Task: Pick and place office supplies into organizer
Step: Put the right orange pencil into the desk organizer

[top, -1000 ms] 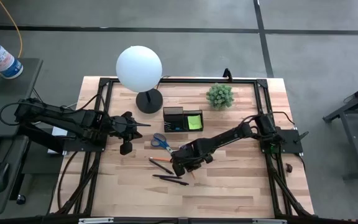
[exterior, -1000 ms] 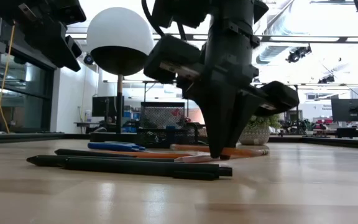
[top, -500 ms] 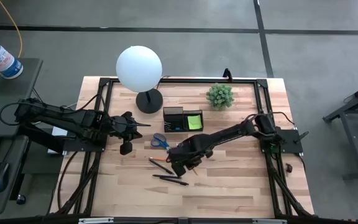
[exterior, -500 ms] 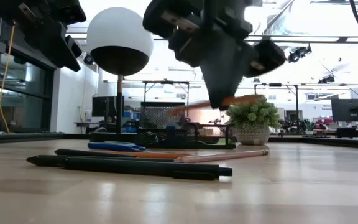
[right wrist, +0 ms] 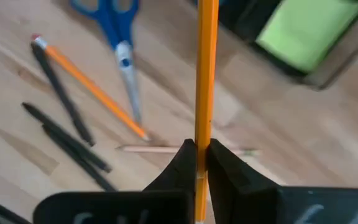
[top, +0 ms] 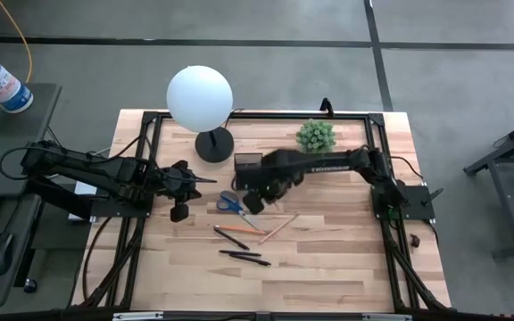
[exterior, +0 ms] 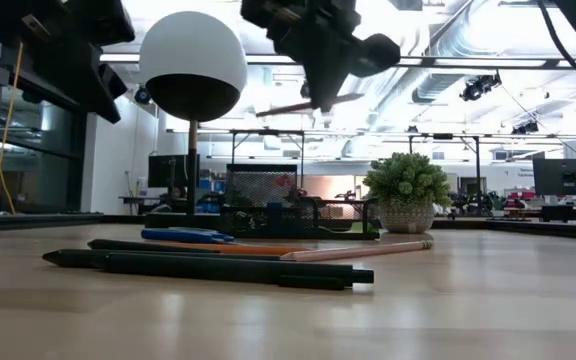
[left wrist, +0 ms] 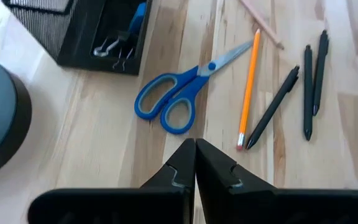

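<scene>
1. Right end effector (top: 259, 198) is raised above the wooden counter (top: 346, 259), just near of the small black mesh organizer (top: 250, 166); fingers pinched on a thin orange pencil (right wrist: 205, 74).
2. In the low view the held pencil (exterior: 296, 104) sits roughly level, well clear of the counter, above the organizer (exterior: 268, 200).
3. Left end effector (left wrist: 195, 163) hangs over the left part of the counter, left of the scissors, fingers pressed together with nothing between them.
4. Blue-handled metal scissors (top: 231, 204) lie flat on the counter just near of the organizer, left of the right end effector.
5. Second orange pencil (top: 243, 230) lies on the counter near of the scissors; a pale wood-coloured pencil (top: 278, 227) lies angled just right of it.
6. Slim black pens (top: 244, 257) lie near of the pencils, apart from the organizer.
7. Lime-green square sticky-note pad (right wrist: 306, 31) sits in the organizer's right compartment.
8. Small dark clips (left wrist: 115, 47) are in a left compartment of the organizer.
9. White globe lamp (top: 200, 97) with round black base stands left of and beyond the organizer; small green potted plant (top: 315, 137) at far right of it.
</scene>
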Motion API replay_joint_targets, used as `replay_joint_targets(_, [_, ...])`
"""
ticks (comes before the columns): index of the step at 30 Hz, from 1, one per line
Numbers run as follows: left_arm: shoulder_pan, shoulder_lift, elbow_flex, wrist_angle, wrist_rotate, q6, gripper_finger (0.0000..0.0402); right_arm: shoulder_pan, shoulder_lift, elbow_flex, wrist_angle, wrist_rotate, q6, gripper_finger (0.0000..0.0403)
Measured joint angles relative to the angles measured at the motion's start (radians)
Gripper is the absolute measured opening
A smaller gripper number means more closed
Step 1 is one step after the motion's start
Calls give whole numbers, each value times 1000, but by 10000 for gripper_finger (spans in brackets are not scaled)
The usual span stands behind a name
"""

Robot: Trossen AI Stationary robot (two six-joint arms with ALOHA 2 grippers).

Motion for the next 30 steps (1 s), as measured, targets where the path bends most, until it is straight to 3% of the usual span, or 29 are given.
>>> replay_joint_targets(8, [0, -35, 0, -9, 2, -5, 1, -118, 0, 129, -107, -96, -132, 6])
replay_joint_targets(10, [0, -47, 0, -9, 0, -5, 1, -149, -1, 142, -107, -178, -143, 5])
replay_joint_targets(16, [0, -70, 0, -7, 0, -5, 1, -243, -1, 128, -102, -591, -235, 8])
replay_joint_targets(23, [0, -71, 0, -4, 0, -4, 1, -350, -1, 125, -101, -836, -226, 5])
replay_joint_targets(30, [0, -71, 0, -2, -8, -3, 1, -432, -1, 111, -118, -961, -161, 7])
